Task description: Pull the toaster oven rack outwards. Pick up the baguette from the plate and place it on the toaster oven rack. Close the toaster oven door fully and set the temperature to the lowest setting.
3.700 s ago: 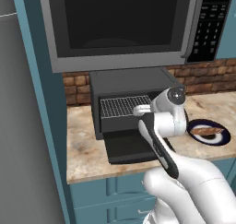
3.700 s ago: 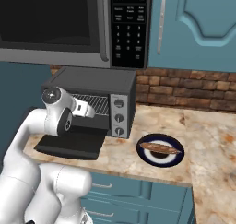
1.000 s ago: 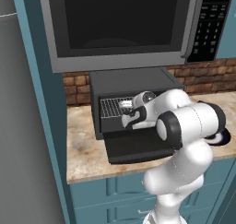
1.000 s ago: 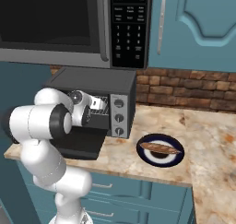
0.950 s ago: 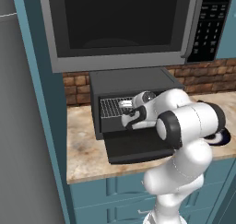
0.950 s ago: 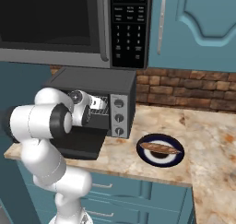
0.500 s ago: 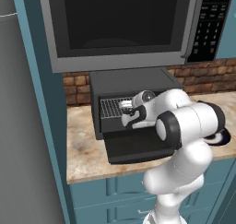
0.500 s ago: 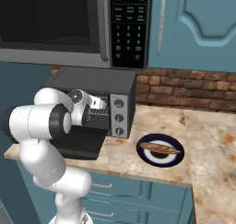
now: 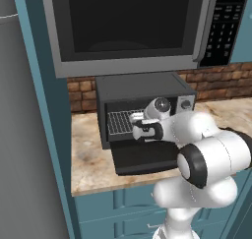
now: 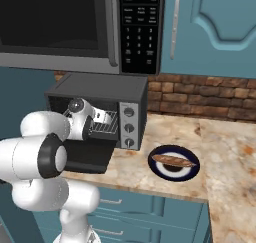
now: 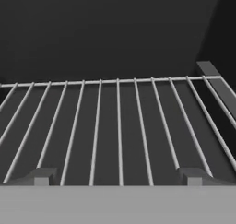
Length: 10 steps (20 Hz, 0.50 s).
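Note:
The toaster oven (image 9: pixel 142 93) stands on the counter under the microwave with its door (image 9: pixel 142 158) dropped flat. The rack (image 9: pixel 118 121) lies inside the cavity. My gripper (image 9: pixel 135 126) sits at the oven's mouth, just above the rack's front edge. In the hand view the rack (image 11: pixel 117 121) stretches ahead, and the two fingertips (image 11: pixel 44 176) stand wide apart low over its front wires. My gripper (image 11: pixel 117 177) is open and holds nothing. The baguette (image 10: pixel 173 161) lies on the dark plate (image 10: pixel 158 170), to the right of the oven (image 10: pixel 100 89).
The large microwave (image 9: pixel 128 26) hangs close above the oven. The oven's knob panel (image 10: pixel 129 127) faces forward on its right side. A brick wall (image 10: pixel 200 99) runs behind the counter (image 10: pixel 225 152). My own arm crowds the space in front of the open door (image 10: pixel 92 159).
Since several seconds ago the arm has folded down and the hand has turned into the oven's mouth. Over the last second the hand draws back and the rack slides outwards with it; the jaws stay wide.

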{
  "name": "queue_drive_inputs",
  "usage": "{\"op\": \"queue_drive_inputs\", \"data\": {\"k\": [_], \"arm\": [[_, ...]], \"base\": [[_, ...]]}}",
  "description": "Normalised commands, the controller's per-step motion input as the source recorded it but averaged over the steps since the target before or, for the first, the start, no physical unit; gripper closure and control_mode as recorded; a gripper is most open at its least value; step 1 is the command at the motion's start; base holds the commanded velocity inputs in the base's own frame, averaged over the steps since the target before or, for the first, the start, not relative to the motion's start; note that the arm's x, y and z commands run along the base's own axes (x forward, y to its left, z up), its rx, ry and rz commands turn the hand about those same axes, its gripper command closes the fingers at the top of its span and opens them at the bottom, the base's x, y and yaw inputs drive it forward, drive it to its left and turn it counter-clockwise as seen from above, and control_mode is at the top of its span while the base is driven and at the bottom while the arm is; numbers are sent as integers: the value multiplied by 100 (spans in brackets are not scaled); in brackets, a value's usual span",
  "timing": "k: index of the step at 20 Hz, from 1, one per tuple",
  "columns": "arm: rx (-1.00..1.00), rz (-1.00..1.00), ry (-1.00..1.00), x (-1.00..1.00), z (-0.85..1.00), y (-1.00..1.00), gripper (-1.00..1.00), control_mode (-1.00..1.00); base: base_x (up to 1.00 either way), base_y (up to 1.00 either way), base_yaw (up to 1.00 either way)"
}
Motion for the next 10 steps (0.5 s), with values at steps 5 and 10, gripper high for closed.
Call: {"op": "queue_drive_inputs", "data": {"k": [5,10], "arm": [[0,0,20,-90,-21,0,-100,-100],[0,0,27,-95,-16,0,-100,-100]], "base": [[0,0,0],[0,0,0]]}}
